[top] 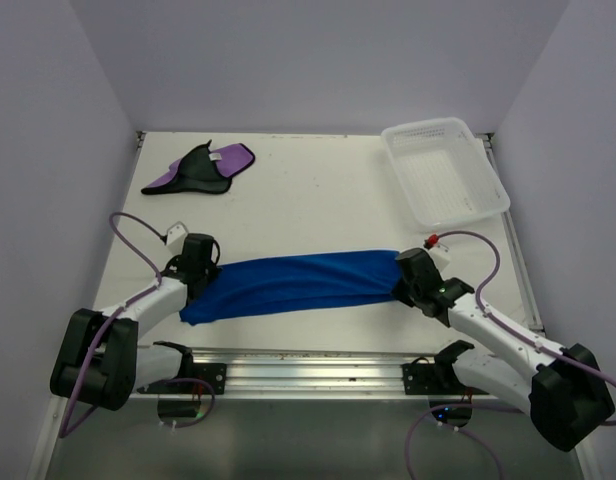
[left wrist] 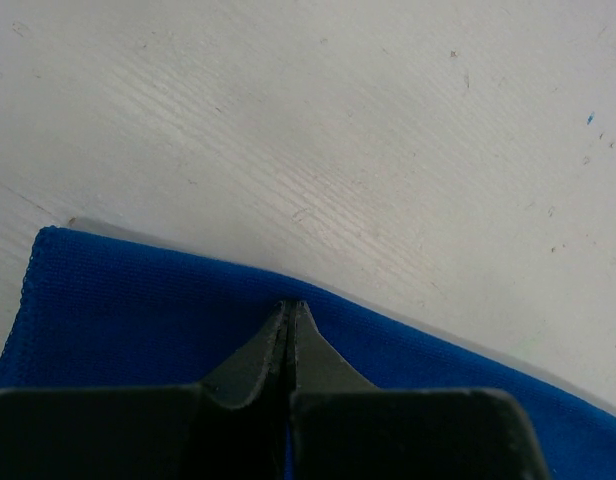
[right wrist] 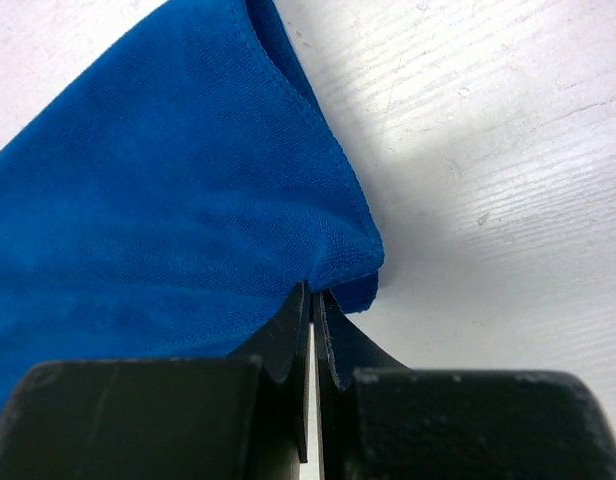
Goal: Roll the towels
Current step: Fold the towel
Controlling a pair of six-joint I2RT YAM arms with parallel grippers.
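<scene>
Left gripper [left wrist: 291, 306] is clenched on the blue towel [top: 298, 282] at the cloth's left end, its jaws pressed together with a sliver of blue between them. Right gripper [right wrist: 314, 292] is likewise clenched on the towel's right end, pinching a bunched corner of the hem.

Position: the blue towel lies stretched between the two grippers along the near edge of the surface [top: 318, 200], narrowed into a band with folds along its length. The purple towel [top: 203, 168] lies crumpled near the far-left corner, black side partly up, well apart from both arms.

Risks, as judged:
- The right grasp takes only a small bite of the corner; any added tension could pull the hem free and let that end drop.
- The band is uneven, wider at the left, so a roll begun now would likely skew into a cone or come out loose.
- Unequal travel of the two arms could twist the cloth or drag it off the near edge.
- The purple towel would need flattening first; rolled as it lies, it would bunch.

Containers: one white mesh basket [top: 428, 127] at the far-right corner, nothing visible inside it.
</scene>
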